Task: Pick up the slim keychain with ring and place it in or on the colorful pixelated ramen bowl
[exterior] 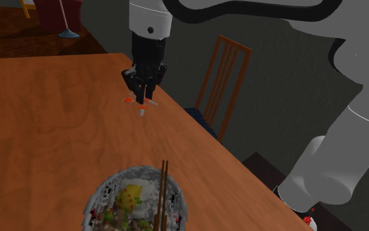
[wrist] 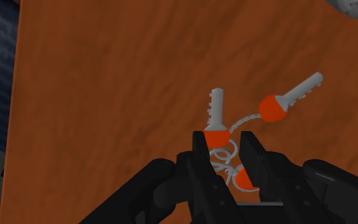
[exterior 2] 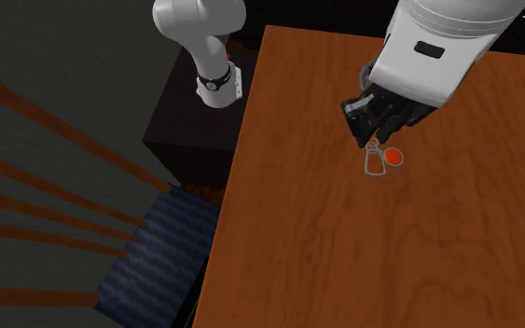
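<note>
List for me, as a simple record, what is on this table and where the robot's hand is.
surface: brown wooden table
keychain: grey keys with orange heads on a coiled ring, near the table's edge
gripper: black, down right at the keychain's ring
bowl: grey-rimmed, filled with food, brown chopsticks lying across it, apart from the keychain
nearby: wooden chair beside the table
task status: keychain not yet in the bowl

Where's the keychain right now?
The keychain lies on the table right at the gripper, near the edge by the chair, beyond the ramen bowl in the shoulder view.
</note>
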Motion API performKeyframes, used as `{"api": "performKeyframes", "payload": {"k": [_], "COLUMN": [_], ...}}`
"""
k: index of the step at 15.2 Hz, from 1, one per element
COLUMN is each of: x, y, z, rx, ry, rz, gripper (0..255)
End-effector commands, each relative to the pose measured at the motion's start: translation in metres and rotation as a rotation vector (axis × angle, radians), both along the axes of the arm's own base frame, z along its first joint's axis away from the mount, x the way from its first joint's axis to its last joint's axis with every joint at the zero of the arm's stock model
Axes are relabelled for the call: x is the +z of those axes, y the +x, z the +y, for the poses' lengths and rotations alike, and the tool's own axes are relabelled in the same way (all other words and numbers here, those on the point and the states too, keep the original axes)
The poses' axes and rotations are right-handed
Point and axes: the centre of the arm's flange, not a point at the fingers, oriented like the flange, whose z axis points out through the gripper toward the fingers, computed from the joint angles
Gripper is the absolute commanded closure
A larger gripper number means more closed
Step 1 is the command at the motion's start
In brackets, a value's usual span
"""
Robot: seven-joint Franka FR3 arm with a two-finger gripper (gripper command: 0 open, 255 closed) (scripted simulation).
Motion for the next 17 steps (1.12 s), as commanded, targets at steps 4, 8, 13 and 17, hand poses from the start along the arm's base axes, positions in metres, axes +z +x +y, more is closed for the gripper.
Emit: {"api": "performKeyframes", "payload": {"k": [4,8,13,17], "x": [0.002,0.004,0.006,0.008], "y": [-0.058,-0.105,-0.163,-0.21], "z": [0.031,0.056,0.087,0.111], "rx": [0.0,0.0,0.0,0.0], "ry": [0.0,0.0,0.0,0.0], "rz": [0.0,0.0,0.0,0.0], "gripper": [255,255,255,255]}}
